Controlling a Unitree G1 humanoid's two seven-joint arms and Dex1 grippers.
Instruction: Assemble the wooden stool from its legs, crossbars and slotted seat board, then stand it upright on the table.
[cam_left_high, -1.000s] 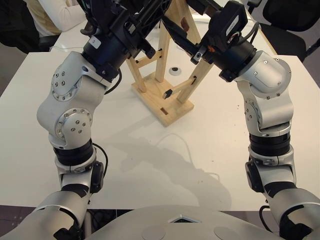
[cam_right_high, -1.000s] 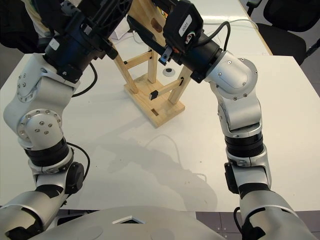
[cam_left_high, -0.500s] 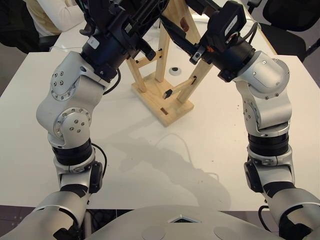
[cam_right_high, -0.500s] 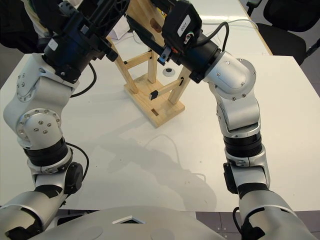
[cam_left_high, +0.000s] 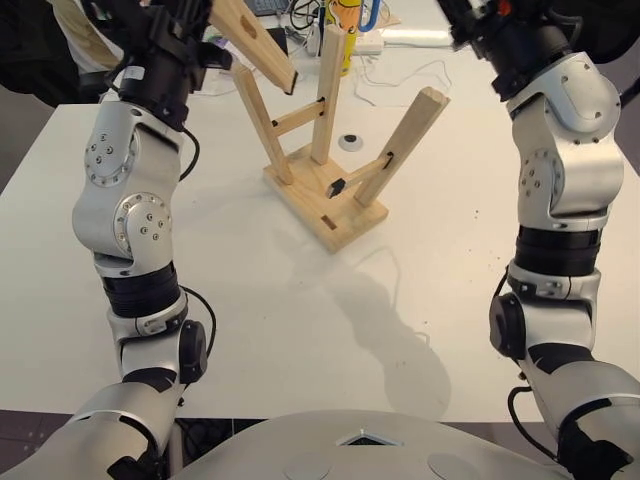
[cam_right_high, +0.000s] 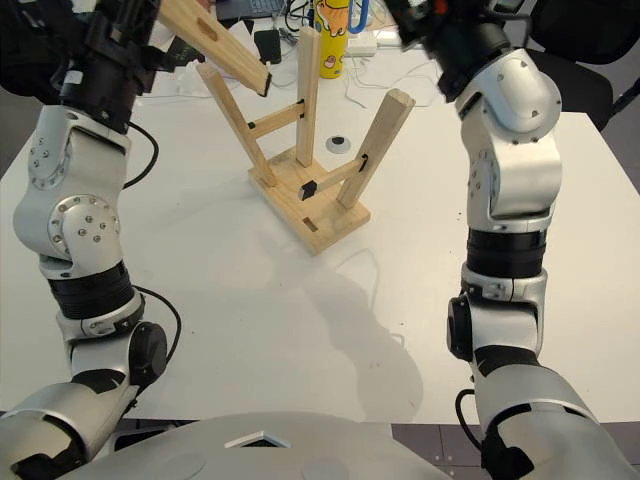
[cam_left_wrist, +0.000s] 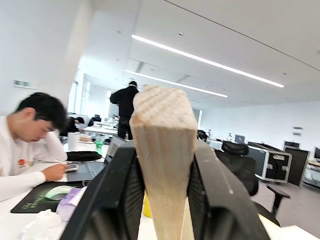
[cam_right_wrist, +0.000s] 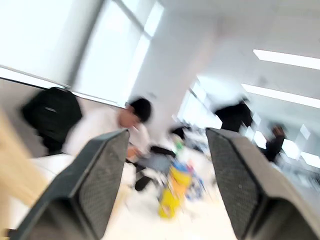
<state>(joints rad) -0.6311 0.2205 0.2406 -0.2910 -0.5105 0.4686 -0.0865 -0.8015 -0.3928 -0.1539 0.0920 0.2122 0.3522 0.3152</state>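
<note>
White laminate table (cam_left_high: 300, 300) carries one stool, upside down: a single flat, pale wood seat board (cam_left_high: 345, 222) lies face down near the table's middle, with small dark slots cut in its edge. Three square-section legs of the same bare, light-grained wood stand up from it, splayed outward: one on the left (cam_left_high: 262, 120), one at the back (cam_left_high: 327, 90) and one on the right (cam_left_high: 408, 135). Two thin crossbars show, one (cam_left_high: 300, 115) joining the left and back legs, the other (cam_left_high: 368, 170) running low toward the right leg, with a small dark piece at its lower end that is too small to make out. A fourth leg (cam_left_high: 255, 45) hangs tilted in the air above and to the left of the stool, apart from it, clamped at one end between the black fingers of the left gripper (cam_left_wrist: 162, 165); its rough sawn end faces the wrist camera. The right gripper (cam_right_wrist: 167, 175) is raised high on the right, its two dark textured fingers spread wide with nothing between them. A small round disc (cam_left_high: 349, 142) lies on the table just behind the stool, and a yellow bottle (cam_right_high: 332, 45) stands farther back among cables.
</note>
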